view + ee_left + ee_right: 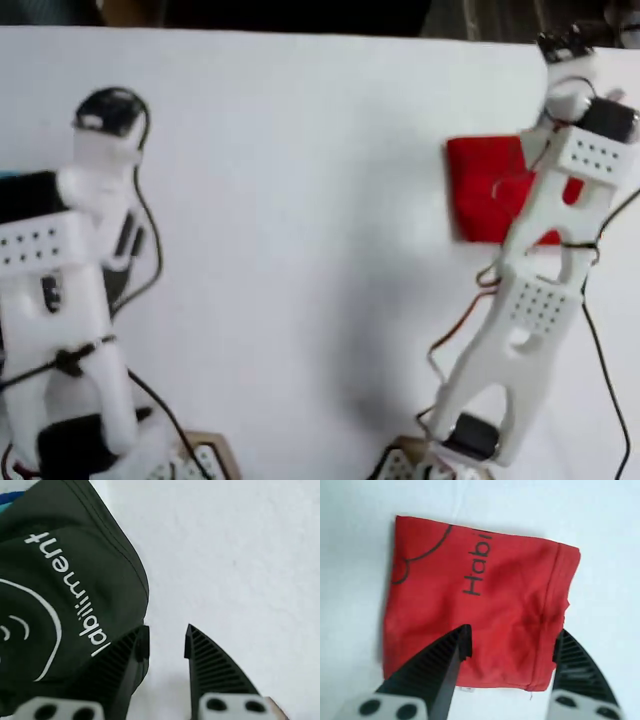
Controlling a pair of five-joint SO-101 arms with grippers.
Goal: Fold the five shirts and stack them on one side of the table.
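Currently, the right claw is hanging over a folded red shirt, with its jaws spread wide. One finger is showing over the red cloth and the other is sitting over the shirt's hemmed edge, but whether either is touching the fabric cannot be told. The red shirt is lying flat as a rough square on the white counter, with dark print showing on its top face. In the high view it is resting toward the far right of the counter, partly covered by the right arm stretching over it.

Meanwhile, the left claw is also standing open, with a clear gap between its two dark ribbed fingers. One finger is sitting over the rounded edge of a folded black shirt, and the other is sitting over bare counter beside it. The black shirt is showing white lettering and curved white lines. A strip of blue fabric is peeking out past its far corner. In the high view the black shirt is lying at the left edge of the counter, under the left arm.
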